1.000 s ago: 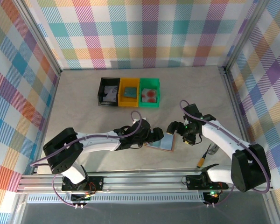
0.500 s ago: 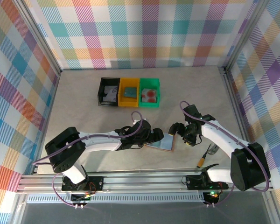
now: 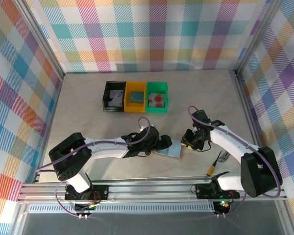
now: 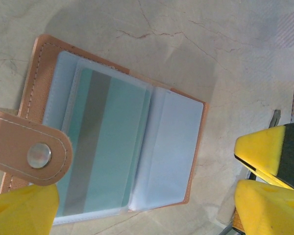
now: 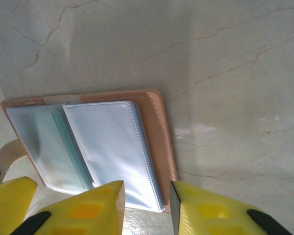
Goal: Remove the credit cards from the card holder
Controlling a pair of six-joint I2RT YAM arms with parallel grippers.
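The card holder [image 3: 171, 151] lies open on the table, brown cover [image 4: 36, 93] down, its snap strap [image 4: 32, 154] folded over. A teal credit card [image 4: 108, 147] with a grey stripe sits inside a clear pocket; the pocket [image 5: 112, 147] beside it looks empty. My left gripper [image 3: 162, 142] hovers over the holder's left side, open wide, one fingertip [image 4: 24, 210] at each side of it. My right gripper [image 5: 147, 208] is at the holder's right edge [image 5: 159, 132], jaws narrowed with the corner between them. Whether they press it is unclear.
Black [image 3: 107, 96], yellow [image 3: 135, 91] and green [image 3: 157, 108] bins stand in a row at the back, each with a card inside. A screwdriver with an orange-yellow handle [image 3: 213, 169] lies near the right arm's base. Plaid walls enclose the table.
The right gripper's jaws have closed from wide to a narrow gap and shifted slightly toward the holder's right edge. The left gripper and the holder have barely moved.
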